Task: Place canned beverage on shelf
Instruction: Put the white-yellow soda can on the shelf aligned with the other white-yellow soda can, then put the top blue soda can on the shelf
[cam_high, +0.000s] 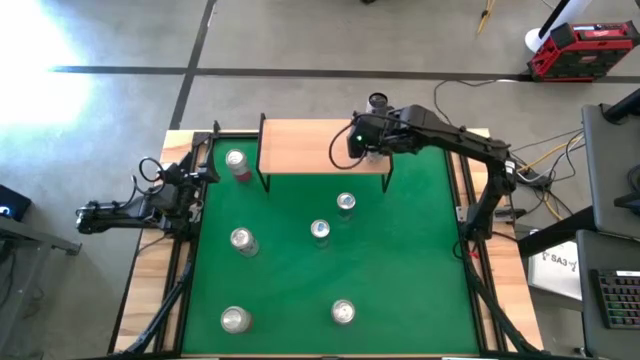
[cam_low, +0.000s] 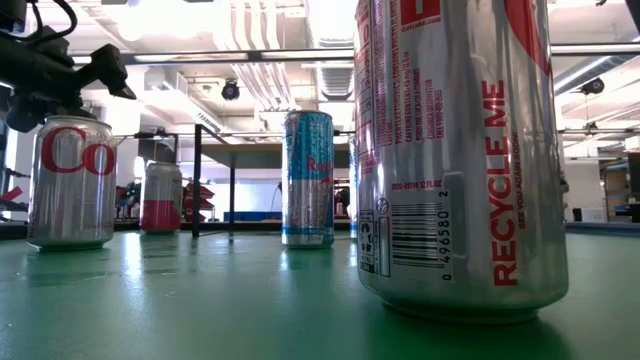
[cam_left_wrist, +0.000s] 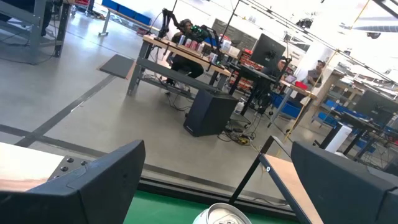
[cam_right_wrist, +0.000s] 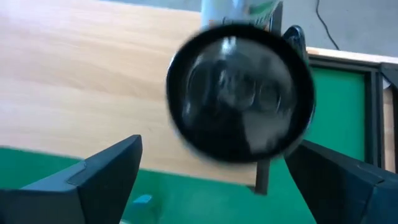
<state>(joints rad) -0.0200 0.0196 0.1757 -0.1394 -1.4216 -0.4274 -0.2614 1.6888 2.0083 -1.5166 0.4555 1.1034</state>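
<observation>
The right tool (cam_high: 372, 150) hangs over the right end of the shelf (cam_high: 300, 145), whose light wooden top sits on thin black legs at the far edge of the green worktop (cam_high: 400, 270). Its fingers (cam_right_wrist: 106, 171) stand spread wide, and between them, seen from the right wrist, is the dark round top of a can (cam_right_wrist: 239, 102), standing on the wood near the shelf's right edge; the fingers flank the can on both sides without pressing on it. From above that can is largely hidden under the arm. The left tool (cam_high: 205, 185) waits at the left edge of the worktop, its fingers (cam_left_wrist: 93, 186) also held apart with nothing between them; just ahead of it the silver rim of another can (cam_left_wrist: 221, 216) shows on the green surface. Six cans stand on the worktop: a red-and-silver can (cam_high: 238, 165) just left of the shelf, a silver-topped can (cam_high: 346, 203) in front of the shelf's right leg, a blue can (cam_high: 320, 231) near it toward the middle, one at the left (cam_high: 243, 241), and two along the near side (cam_high: 235, 319) (cam_high: 343, 312). In the low view a large red-lettered can (cam_low: 455, 150) fills the foreground, with the tall blue can (cam_low: 308, 178) behind it.
</observation>
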